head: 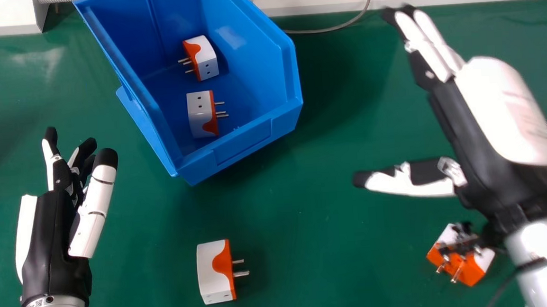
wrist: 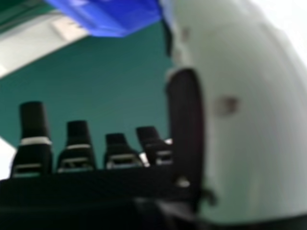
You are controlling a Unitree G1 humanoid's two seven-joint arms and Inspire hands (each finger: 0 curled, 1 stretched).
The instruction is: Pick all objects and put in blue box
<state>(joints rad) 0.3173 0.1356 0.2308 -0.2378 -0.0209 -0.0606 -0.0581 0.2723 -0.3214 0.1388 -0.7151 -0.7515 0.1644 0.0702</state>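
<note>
Loose adapter (head: 473, 274): seen on the table (head: 306, 218) close to the right wrist in the head view, partly hidden by dark cabling.
Second adapter (head: 213, 271): laid on the table between the hands, apart from both, prongs pointed right.
Blue box (head: 247, 148): two adapters (head: 201, 115) held inside, separated from each other.
Right hand (head: 503, 111): fingers extended, thumb spread, nothing gripped.
Left hand (head: 50, 229): fingers loosely opened, nothing held.

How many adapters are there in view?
4: two in the blue box, one on the table between the hands, one partly hidden under the right wrist. in view, with the nearest part of the arm over it.
</note>
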